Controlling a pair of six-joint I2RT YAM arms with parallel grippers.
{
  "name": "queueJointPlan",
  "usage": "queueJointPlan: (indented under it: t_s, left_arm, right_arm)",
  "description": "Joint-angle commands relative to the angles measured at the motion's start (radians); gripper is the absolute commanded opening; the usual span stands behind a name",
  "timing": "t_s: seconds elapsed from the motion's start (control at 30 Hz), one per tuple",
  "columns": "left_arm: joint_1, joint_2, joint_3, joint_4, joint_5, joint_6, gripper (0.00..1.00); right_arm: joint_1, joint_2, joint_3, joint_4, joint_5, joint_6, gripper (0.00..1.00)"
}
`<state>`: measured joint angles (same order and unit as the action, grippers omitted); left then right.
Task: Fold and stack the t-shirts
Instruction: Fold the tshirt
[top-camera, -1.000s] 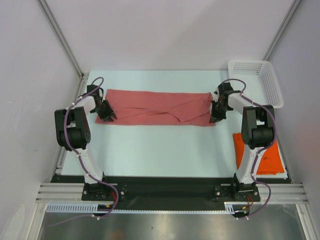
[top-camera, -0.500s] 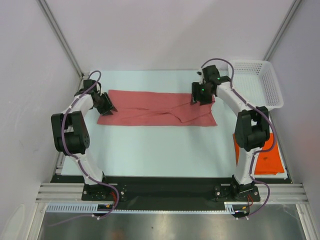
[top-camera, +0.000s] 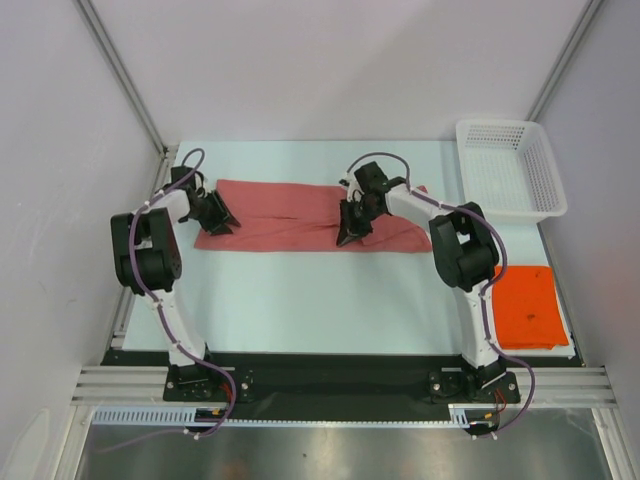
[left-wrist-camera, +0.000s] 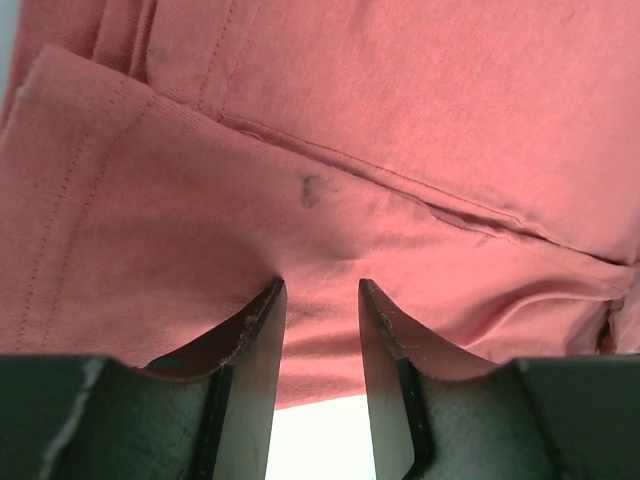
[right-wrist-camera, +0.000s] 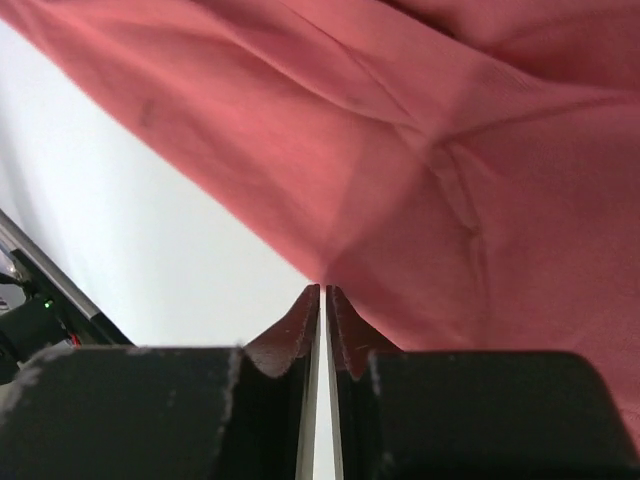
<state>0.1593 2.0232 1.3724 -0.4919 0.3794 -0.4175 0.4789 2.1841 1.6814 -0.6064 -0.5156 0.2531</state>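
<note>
- Pink-red t-shirt (top-camera: 285, 215) lies stretched across the table's (top-camera: 300, 290) far half.
- Left gripper (left-wrist-camera: 320, 292): jaws apart, tips on its left end.
- Right gripper (right-wrist-camera: 322, 292) is shut and empty just above the near edge, mid-shirt.
- Orange t-shirt (top-camera: 525, 305) sits folded flat, near-right corner.

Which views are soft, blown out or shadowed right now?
Top view: even light, sharp, barely any shadow on the table. Left wrist: pink shirt stitching crisp, fingers slightly soft, table patch between them blown white. Right wrist: fingers dark and blurred, shirt soft.
</note>
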Motion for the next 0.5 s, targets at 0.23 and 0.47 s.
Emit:
queueJointPlan:
  t_s: [0.23, 0.47]
  left_arm:
    - [0.051, -0.063, -0.093, 0.013, -0.023, 0.042, 0.41]
    - [0.059, -0.133, -0.122, 0.006, 0.001, 0.031, 0.41]
  right_arm:
    - [-0.042, -0.047, -0.245, 0.190, -0.055, 0.077, 0.06]
    - [-0.077, -0.132, -0.253, 0.229, -0.162, 0.121, 0.06]
